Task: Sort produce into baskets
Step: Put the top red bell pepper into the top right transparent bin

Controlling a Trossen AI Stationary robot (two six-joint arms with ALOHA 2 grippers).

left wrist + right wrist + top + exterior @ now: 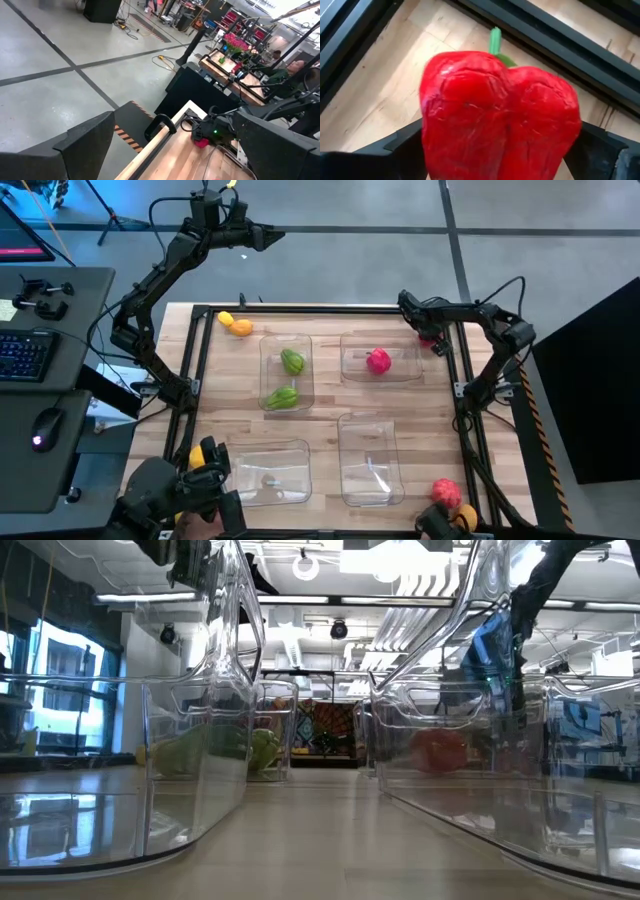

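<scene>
The left gripper (pixel 262 235) is raised beyond the table's far left edge, over the floor, its dark fingers (pixel 80 145) spread apart with nothing between them. On the wooden table (pixel 320 410), near the far left corner, a yellow piece (pixel 226 319) and an orange piece (pixel 241 328) lie touching each other. To their right, the far left bin (pixel 287 370) holds two green pieces, one (pixel 292 361) toward its far end and one (pixel 283 396) toward its near end. In front of it, the near left bin (pixel 265 473) stands by the near edge. Right of centre, the far right bin (pixel 381 357) holds a red-pink piece (pixel 379 361), and the near right bin (pixel 370 459) stands nearer the front edge. At the far right corner, just beside the far right bin, the right gripper (pixel 432 340) sits low over the table and pinches a red pepper (pixel 497 117) with a green stem between its fingers. At the near right corner, well apart from that gripper, a red piece (pixel 446 493) and an orange piece (pixel 466 516) lie together.
</scene>
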